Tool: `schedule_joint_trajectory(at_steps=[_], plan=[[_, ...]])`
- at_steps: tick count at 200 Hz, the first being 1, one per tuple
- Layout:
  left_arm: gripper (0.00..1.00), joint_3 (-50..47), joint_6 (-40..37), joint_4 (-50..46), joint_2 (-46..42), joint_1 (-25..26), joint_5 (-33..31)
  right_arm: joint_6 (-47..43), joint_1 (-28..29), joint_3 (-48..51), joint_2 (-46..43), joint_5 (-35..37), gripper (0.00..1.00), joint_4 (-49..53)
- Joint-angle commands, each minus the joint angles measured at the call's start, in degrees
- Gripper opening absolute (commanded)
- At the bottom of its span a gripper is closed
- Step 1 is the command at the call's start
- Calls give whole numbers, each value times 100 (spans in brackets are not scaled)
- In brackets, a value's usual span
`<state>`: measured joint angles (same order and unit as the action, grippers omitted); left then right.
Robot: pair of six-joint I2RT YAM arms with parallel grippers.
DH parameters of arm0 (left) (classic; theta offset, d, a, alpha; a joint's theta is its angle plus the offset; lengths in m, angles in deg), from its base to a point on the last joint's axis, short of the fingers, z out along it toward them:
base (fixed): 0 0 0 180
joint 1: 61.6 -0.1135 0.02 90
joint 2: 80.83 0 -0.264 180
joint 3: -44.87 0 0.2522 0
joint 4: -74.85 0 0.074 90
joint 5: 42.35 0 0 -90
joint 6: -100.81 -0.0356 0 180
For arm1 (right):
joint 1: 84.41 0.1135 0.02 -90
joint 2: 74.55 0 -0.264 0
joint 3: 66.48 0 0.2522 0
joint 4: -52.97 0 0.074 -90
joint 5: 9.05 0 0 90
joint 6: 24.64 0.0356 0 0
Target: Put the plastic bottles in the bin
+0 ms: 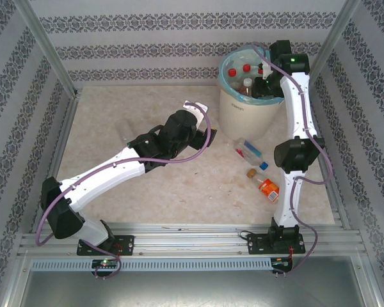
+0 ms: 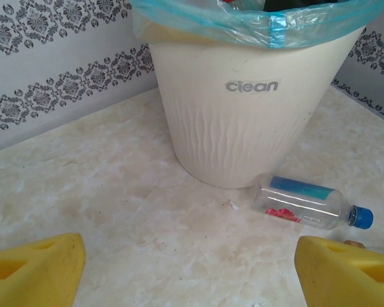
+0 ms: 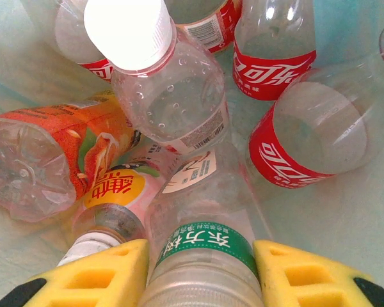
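The off-white bin (image 1: 240, 112) with a turquoise bag stands at the back right and holds several bottles. My right gripper (image 1: 265, 73) reaches down into it. In the right wrist view the gripper (image 3: 201, 275) is shut on a clear bottle with a green label (image 3: 201, 246). Below it lie red-labelled bottles (image 3: 307, 137), an orange one (image 3: 51, 153) and a white-capped one (image 3: 160, 83). On the table lie a clear blue-capped bottle (image 1: 251, 153), another clear bottle and an orange bottle (image 1: 267, 188). My left gripper (image 1: 195, 121) hovers open over bare table, facing the bin (image 2: 243, 128) and the blue-capped bottle (image 2: 307, 203).
Patterned walls close in the table at the back and both sides. A metal rail (image 1: 179, 233) runs along the near edge. The marble tabletop (image 1: 115, 121) holds a clear bottle to the left of the bin. The bag's rim (image 2: 275, 19) overhangs the bin's top.
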<state>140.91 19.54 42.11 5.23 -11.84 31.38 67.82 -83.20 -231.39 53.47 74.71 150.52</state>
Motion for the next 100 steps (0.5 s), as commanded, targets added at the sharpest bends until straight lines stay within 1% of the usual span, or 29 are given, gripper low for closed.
schedule_joint_trajectory(at_steps=[1,12,33,46,56,100], plan=[[85,-8,205,-79,-145,-19,39,12,-54,-208,67,-215,41,-199],[85,-58,232,-79,-187,-19,23,55,-60,-230,-8,-318,44,-264],[85,-206,284,-46,-277,-19,-57,121,-60,-105,-236,-503,46,-629],[85,-301,325,-28,-320,-18,-89,145,-51,-43,-321,-535,51,-820],[85,-335,361,-37,-340,-21,-65,166,-55,-79,-340,-556,54,-855],[85,-397,409,-36,-397,-19,-22,322,-56,-127,-449,-843,54,-860]])
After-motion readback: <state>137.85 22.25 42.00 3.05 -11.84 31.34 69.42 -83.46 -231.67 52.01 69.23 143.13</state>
